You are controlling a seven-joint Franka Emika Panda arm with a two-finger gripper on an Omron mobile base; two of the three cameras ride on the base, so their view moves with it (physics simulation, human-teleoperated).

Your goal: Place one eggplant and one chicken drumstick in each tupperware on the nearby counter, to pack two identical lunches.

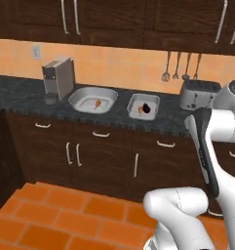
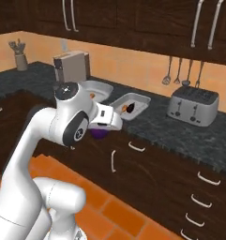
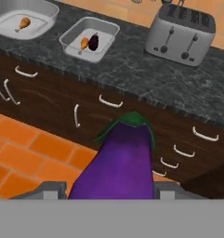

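My gripper (image 3: 111, 188) is shut on a glossy purple eggplant (image 3: 120, 162) with a green cap, held in front of the dark drawers below the counter (image 3: 146, 74). From the right base view the eggplant (image 2: 99, 133) peeks out under the hand (image 2: 105, 123). On the counter, the wide grey tupperware tub (image 1: 109, 93) holds one chicken drumstick (image 1: 97, 103). The smaller tupperware tray (image 1: 153, 99) to its right holds a drumstick (image 3: 84, 43) and a second eggplant (image 3: 93, 42) side by side.
A silver toaster (image 1: 199, 94) stands right of the tray, and a coffee machine (image 1: 58, 78) stands left of the tub. Utensils (image 1: 180, 66) hang on the orange backsplash. Dark drawers with silver handles (image 3: 108, 101) run under the counter, above an orange tile floor (image 1: 65, 210).
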